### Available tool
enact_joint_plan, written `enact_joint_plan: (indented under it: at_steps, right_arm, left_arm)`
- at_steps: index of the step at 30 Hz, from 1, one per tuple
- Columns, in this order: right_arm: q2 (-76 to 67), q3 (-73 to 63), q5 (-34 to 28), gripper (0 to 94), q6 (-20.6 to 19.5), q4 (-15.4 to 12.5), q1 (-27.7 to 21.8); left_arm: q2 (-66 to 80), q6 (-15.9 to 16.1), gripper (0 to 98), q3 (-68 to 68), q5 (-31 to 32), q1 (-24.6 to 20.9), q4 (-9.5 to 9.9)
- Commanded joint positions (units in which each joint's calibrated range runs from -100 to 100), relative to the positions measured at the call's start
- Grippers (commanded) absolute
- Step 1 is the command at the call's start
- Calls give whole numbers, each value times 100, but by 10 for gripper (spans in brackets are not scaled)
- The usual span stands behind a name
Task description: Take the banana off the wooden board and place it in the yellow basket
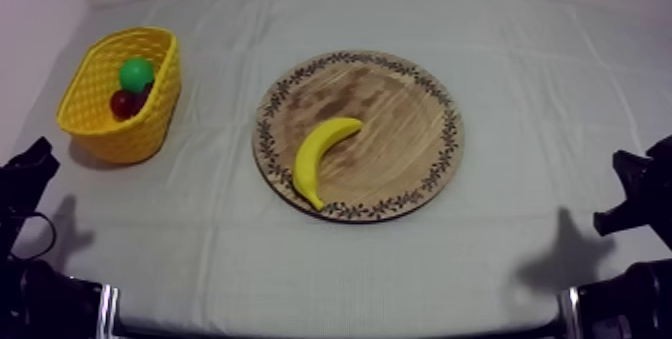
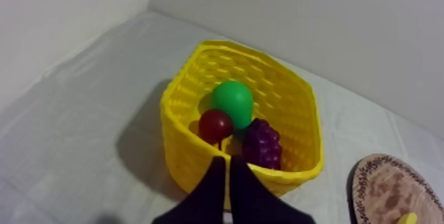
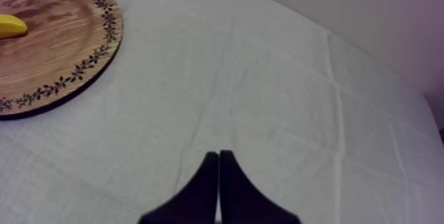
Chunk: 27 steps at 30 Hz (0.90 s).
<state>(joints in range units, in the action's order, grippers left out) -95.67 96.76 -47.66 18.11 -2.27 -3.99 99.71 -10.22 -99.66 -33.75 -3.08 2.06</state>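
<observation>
A yellow banana (image 1: 322, 155) lies on the round wooden board (image 1: 400, 103) in the middle of the table, curving toward the board's front rim. The yellow basket (image 1: 92, 128) stands at the far left and holds a green pear (image 1: 137, 73), a small red fruit (image 1: 124, 104) and a bunch of grapes (image 2: 262, 143). My left gripper (image 2: 225, 165) is shut on nothing, just in front of the basket (image 2: 191, 154). My right gripper (image 3: 219, 156) is shut too, over bare cloth to the right of the board (image 3: 79, 41); the banana's tip (image 3: 12, 26) shows there.
Both arms rest low at the table's front corners, the left (image 1: 25, 178) and the right (image 1: 640, 198). Wide cloth lies between the basket and the board.
</observation>
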Motion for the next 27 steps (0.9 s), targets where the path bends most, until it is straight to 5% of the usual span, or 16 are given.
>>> enact_joint_plan:
  at_steps: [1,11,27]
  right_arm:
    - [0,1,0,3,-2,0,1]
    - [0,1,0,3,-2,0,1]
    - [0,1,0,3,-2,0,1]
  left_arm:
    - [3,-1,0,0,-4,0,2]
    - [3,27,0,0,-4,110,2]
    - [23,237,0,20,-91,1819,7]
